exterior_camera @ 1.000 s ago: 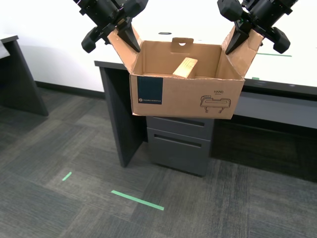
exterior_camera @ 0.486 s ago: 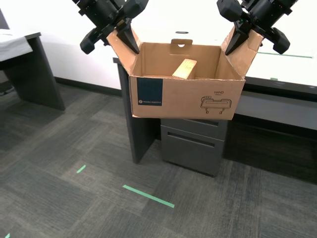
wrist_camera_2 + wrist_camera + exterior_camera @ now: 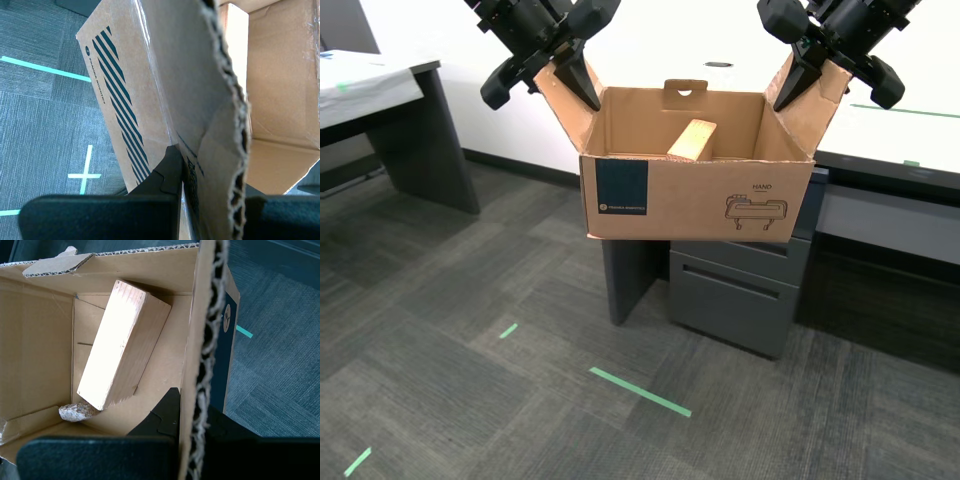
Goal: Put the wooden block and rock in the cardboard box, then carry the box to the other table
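Note:
The cardboard box (image 3: 690, 195) hangs in the air between both arms, held by its two side flaps. My first gripper (image 3: 807, 72) (image 3: 195, 415) is shut on the flap at the exterior view's right. My second gripper (image 3: 563, 68) (image 3: 210, 185) is shut on the flap at the exterior view's left. The wooden block (image 3: 692, 138) (image 3: 122, 345) lies slanted inside the box. The rock (image 3: 75, 411) sits at the block's lower end and is hidden in the exterior view. The other table (image 3: 380, 80), with a wrinkled pale top, shows at the exterior view's upper left.
Behind the box stands a dark desk with a smooth cream top (image 3: 900, 130) and a grey drawer cabinet (image 3: 740, 300). Green tape strips (image 3: 640, 392) mark the grey carpet. Open floor lies between the desk and the pale-topped table.
The whole scene has slid toward the exterior view's right, so the camera has moved. The pale-topped table has come further into view. Box and both grips look unchanged.

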Motion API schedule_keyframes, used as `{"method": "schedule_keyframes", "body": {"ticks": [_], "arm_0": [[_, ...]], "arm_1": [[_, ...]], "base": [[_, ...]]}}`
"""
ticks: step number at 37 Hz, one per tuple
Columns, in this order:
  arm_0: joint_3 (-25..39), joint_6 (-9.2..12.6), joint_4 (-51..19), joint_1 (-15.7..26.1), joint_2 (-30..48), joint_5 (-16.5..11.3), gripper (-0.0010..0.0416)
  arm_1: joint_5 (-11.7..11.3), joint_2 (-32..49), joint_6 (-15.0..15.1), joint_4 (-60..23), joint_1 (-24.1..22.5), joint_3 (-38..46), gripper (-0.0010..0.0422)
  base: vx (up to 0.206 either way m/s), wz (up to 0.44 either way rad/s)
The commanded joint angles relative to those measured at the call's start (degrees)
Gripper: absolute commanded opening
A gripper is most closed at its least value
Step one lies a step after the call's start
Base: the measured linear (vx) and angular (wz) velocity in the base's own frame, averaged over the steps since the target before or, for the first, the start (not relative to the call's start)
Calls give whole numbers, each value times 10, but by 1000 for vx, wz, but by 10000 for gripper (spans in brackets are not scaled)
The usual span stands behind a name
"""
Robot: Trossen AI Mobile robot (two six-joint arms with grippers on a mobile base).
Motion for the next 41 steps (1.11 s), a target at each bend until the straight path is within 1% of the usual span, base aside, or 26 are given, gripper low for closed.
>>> {"method": "schedule_keyframes", "body": {"ticks": [1, 6, 25, 33, 38, 41], "arm_0": [[0, 2, 3, 2, 0, -18, -1], [0, 3, 3, 3, 0, -18, -1], [0, 4, 3, 7, 0, -18, -1], [0, 5, 3, 8, 0, -18, -1], [0, 4, 4, 8, 0, -17, -1], [0, 4, -2, 9, 0, -10, -1]], "arm_1": [[19, -1, 6, 5, -2, 1, -1], [18, -1, 14, 4, -2, 1, -1], [18, -1, 65, 4, -2, 1, -1], [18, -1, 65, 7, -2, 1, -1], [18, -1, 65, 29, -2, 1, -1], [19, -1, 64, 37, -2, 1, -1]], "base": [[0, 233], [-1, 249], [-1, 268], [3, 171], [14, 119], [27, 88]]}}
